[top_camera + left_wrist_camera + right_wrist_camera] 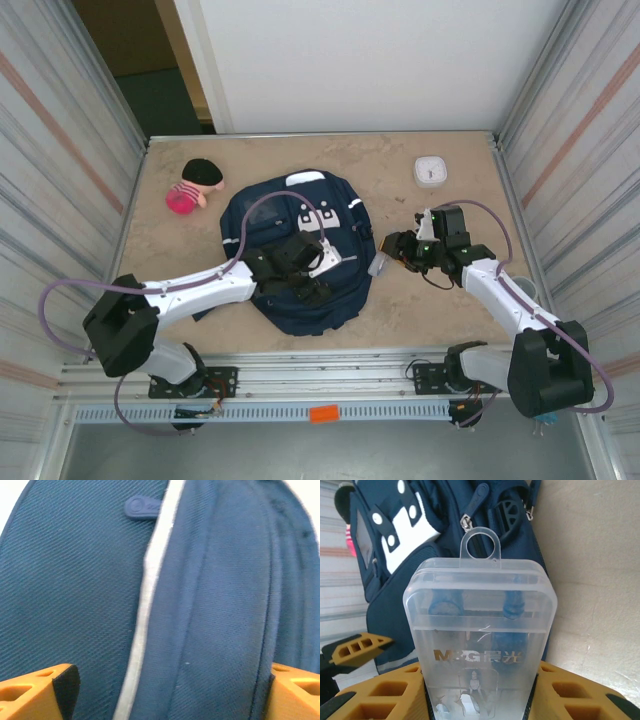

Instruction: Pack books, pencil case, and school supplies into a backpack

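Beige stone-patterned tabletop (420, 300), walled by corrugated panels, is carrying everything in the top view. We are finding the backpack (300, 255) lying flat left of centre, front pocket up. The left gripper (312, 268) is sitting over its lower middle, and the right gripper (392, 256) is hovering just beside the backpack's right edge. A white square device (431, 170) is lying toward the far right. A pink plush toy (193, 186) is resting near the backpack's far left corner. Both are lying well apart from the grippers.

The left wrist view is supplying what the top view is leaving unclear. The left gripper's fingers (40, 692) are standing spread wide, close above navy fabric and a white trim stripe (142, 605), gripping nothing.

The right wrist view is settling the other arm. The right gripper is pinching a clear plastic case (480, 645) by its near end between orange fingers, with the hanging loop pointing toward the backpack's zipper. From above, that case (380, 265) is reading merely as a small pale shape.
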`<state>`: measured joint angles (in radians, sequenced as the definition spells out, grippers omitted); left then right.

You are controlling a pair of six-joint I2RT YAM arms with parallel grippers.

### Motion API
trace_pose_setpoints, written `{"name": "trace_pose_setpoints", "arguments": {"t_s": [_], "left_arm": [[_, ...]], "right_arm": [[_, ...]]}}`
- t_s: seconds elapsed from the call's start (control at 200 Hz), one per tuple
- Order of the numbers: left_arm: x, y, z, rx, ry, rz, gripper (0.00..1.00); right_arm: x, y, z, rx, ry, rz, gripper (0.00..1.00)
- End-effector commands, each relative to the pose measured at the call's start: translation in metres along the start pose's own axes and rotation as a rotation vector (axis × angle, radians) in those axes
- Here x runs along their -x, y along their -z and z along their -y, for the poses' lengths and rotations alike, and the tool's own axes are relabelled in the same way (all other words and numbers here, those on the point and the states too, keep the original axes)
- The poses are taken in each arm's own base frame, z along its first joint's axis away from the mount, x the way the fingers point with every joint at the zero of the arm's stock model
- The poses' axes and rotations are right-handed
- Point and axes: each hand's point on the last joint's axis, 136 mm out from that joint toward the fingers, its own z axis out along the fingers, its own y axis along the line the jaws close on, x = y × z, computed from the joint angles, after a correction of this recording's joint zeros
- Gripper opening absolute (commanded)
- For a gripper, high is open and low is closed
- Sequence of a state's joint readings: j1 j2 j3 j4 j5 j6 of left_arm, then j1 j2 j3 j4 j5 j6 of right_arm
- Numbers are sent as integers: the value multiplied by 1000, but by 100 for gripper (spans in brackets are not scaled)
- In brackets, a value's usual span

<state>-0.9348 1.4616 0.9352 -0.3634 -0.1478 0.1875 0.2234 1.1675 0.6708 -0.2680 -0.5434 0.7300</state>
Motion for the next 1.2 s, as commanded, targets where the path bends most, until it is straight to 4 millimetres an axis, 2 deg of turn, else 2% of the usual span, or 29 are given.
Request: {"name": "trace_pose_setpoints", "arguments": {"t_s": [0.0,0.12,0.276,0.406,0.461,0.536,0.626,0.862,0.957,0.982,1.092,1.198], "left_arm": [[12,8,-30,168,5,-2,84],[17,19,-50,277,55,7,78],[28,40,-54,283,88,86,61],[33,52,-50,247,102,157,17],[39,57,-38,167,103,196,0],[51,67,-16,28,121,260,0],[66,80,-1,-61,193,336,0],[88,90,31,-117,235,365,0],[99,88,32,-110,271,372,0],[101,88,31,-104,280,372,0],[105,88,16,-35,315,381,0],[106,89,4,-7,347,400,0]], "right_arm": [[-1,3,-3,11,3,9,42],[0,2,-1,0,9,11,42],[0,2,-4,16,12,8,42],[0,4,-7,20,5,8,41],[0,6,-6,21,3,11,41],[2,12,-3,21,4,19,40],[6,22,2,49,-35,19,41],[-7,48,3,39,-29,-6,41],[-8,56,10,15,-42,-2,41],[-7,62,6,25,-34,12,41],[-12,72,3,35,-55,4,42],[-26,76,-2,64,-96,-21,42]]}}
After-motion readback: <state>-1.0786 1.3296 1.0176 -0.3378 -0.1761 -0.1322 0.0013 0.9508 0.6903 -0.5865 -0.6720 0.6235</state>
